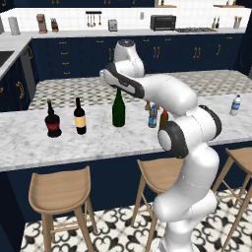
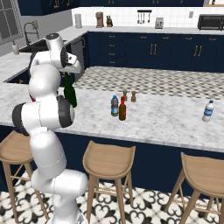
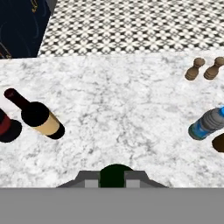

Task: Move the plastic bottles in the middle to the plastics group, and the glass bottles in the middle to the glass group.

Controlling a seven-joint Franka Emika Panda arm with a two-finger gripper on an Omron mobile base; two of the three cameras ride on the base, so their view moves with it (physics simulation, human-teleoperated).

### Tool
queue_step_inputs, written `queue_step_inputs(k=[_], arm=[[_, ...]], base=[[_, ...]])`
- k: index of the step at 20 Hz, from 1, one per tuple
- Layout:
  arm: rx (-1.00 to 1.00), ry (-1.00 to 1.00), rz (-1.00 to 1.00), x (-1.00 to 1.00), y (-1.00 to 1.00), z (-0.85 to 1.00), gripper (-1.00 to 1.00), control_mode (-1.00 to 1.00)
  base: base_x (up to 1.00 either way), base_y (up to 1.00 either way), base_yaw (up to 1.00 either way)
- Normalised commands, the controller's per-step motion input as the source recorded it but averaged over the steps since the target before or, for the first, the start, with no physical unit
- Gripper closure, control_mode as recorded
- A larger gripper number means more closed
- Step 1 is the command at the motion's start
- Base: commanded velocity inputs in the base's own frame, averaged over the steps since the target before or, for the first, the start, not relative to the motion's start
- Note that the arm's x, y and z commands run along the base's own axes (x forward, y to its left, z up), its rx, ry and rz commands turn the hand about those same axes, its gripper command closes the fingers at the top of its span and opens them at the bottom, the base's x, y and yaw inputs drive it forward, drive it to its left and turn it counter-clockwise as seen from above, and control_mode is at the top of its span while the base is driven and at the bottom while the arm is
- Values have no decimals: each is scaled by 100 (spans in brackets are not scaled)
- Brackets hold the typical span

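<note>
My gripper is shut on the neck of the tall plain dark green bottle, which stands upright with its base at or just above the marble counter. In the hand view the bottle's dark round top sits between my fingertips. Left of it stand two wine bottles, one squat with a red label, one slimmer with a yellow-orange label. To its right are the small bluish bottle and the amber bottle with a red cap. The whitish water bottle stands far right.
Two small wooden shakers stand just behind the bluish and amber bottles. Wooden stools line the counter's near edge. A stretch of bare marble lies between the green bottle and the yellow-labelled wine bottle.
</note>
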Motion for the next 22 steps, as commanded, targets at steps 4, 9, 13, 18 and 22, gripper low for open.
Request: queue_step_inputs(k=[4, 9, 13, 18, 22], arm=[[0, 0, 0, -29, 76, -5, 100, -100], [0, 0, 0, -17, 79, -5, 100, -100], [0, 0, 0, 0, 87, -5, 100, -100], [0, 0, 0, -1, 78, 0, 100, -100], [0, 0, 0, -11, 68, 0, 100, -100]], base=[[0, 0, 0], [0, 0, 0], [0, 0, 0], [0, 0, 0], [0, 0, 0]])
